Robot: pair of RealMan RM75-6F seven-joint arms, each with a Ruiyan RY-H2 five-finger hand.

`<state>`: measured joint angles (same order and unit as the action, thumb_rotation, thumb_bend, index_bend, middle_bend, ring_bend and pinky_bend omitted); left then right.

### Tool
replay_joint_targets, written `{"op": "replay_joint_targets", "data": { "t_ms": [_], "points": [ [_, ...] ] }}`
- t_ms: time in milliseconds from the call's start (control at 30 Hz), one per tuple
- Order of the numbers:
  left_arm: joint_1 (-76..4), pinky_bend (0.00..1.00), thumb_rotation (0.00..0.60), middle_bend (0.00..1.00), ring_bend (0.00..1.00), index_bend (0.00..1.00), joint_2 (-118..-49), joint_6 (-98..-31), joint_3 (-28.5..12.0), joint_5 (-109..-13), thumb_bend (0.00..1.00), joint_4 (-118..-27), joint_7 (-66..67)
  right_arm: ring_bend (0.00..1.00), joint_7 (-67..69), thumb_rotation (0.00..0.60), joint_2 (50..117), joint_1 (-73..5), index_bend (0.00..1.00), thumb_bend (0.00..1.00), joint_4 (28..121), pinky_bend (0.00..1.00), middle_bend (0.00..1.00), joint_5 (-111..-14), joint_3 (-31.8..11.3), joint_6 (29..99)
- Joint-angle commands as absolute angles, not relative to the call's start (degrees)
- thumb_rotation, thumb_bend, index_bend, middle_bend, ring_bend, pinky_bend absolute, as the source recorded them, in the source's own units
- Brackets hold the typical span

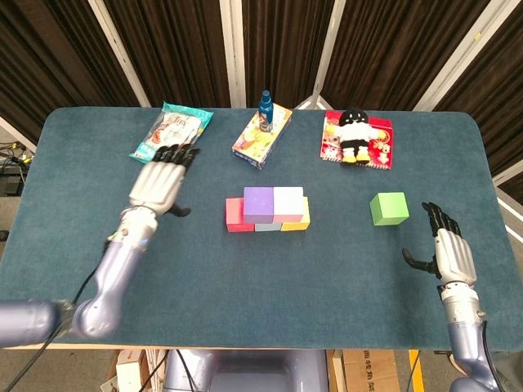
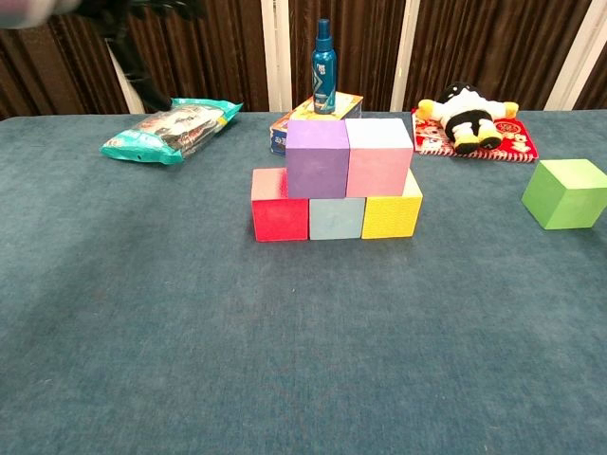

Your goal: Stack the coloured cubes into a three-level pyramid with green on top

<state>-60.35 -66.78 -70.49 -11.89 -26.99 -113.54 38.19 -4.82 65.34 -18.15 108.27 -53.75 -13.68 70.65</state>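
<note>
A red cube, a grey-blue cube and a yellow cube form a row on the table. On them rest a purple cube and a pink cube, side by side. The green cube lies alone to the right, also plain in the chest view as the green cube. My left hand hovers left of the stack, fingers spread, holding nothing. My right hand is open near the table's right front, below the green cube.
At the back lie a teal snack bag, a blue bottle on a colourful box, and a plush toy on a red packet. The blue table has its front edge near my right wrist.
</note>
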Motion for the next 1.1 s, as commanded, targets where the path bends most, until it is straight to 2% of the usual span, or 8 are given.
{"op": "replay_joint_targets", "data": {
  "t_ms": [33, 133, 167, 233, 367, 633, 867, 1100],
  "points": [
    [-53.5, 0.05, 0.6, 0.0, 0.0, 0.0, -61.9, -76.8, -7.4, -33.9, 0.13, -120.3, 34.7, 0.0, -5.3, 0.6, 65.3, -18.1, 0.0, 0.34, 108.5, 0.0, 0.0, -54.2, -13.4, 71.0],
    [-47.8, 0.05, 0.6, 0.0, 0.0, 0.0, -60.1, -81.4, -3.8, -41.8, 0.12, -123.3, 31.6, 0.0, -6.4, 0.6, 65.5, -18.0, 0.0, 0.34, 108.7, 0.0, 0.0, -55.4, -12.9, 71.7],
    [-43.5, 0.04, 0.6, 0.0, 0.0, 0.0, -59.1, -85.3, -1.1, -46.0, 0.12, -124.6, 29.2, 0.0, -7.4, 0.6, 65.7, -18.2, 0.0, 0.34, 108.7, 0.0, 0.0, -56.3, -12.4, 71.9],
    [-38.8, 0.03, 0.6, 0.0, 0.0, 0.0, -58.9, -89.0, 2.2, -53.8, 0.12, -123.7, 26.9, 0.0, -8.1, 0.6, 65.8, -18.2, 0.0, 0.34, 108.6, 0.0, 0.0, -56.9, -12.2, 72.2],
    [-33.7, 0.01, 0.6, 0.0, 0.0, 0.0, -59.4, -92.4, 4.5, -60.9, 0.12, -120.4, 24.9, 0.0, -9.5, 0.6, 65.8, -18.4, 0.0, 0.34, 108.3, 0.0, 0.0, -57.0, -11.9, 72.2],
    [-29.9, 0.0, 0.6, 0.0, 0.0, 0.0, -58.7, -91.9, 2.7, -63.4, 0.11, -117.6, 21.7, 0.0, -13.8, 0.6, 66.2, -22.1, 0.0, 0.34, 104.5, 0.0, 0.0, -54.9, -12.6, 67.8],
    [-28.5, 0.0, 0.6, 0.0, 0.0, 0.0, -57.9, -88.9, -0.1, -62.0, 0.11, -116.2, 20.4, 0.0, -20.5, 0.6, 66.5, -31.7, 0.0, 0.34, 95.1, 0.0, 0.0, -50.2, -13.9, 55.2],
    [-27.4, 0.0, 0.6, 0.0, 0.0, 0.0, -57.5, -87.5, -2.1, -62.1, 0.11, -115.8, 19.5, 0.0, -25.2, 0.6, 66.9, -38.0, 0.0, 0.34, 86.7, 0.0, 0.0, -46.4, -12.1, 45.7]
  ]
}}
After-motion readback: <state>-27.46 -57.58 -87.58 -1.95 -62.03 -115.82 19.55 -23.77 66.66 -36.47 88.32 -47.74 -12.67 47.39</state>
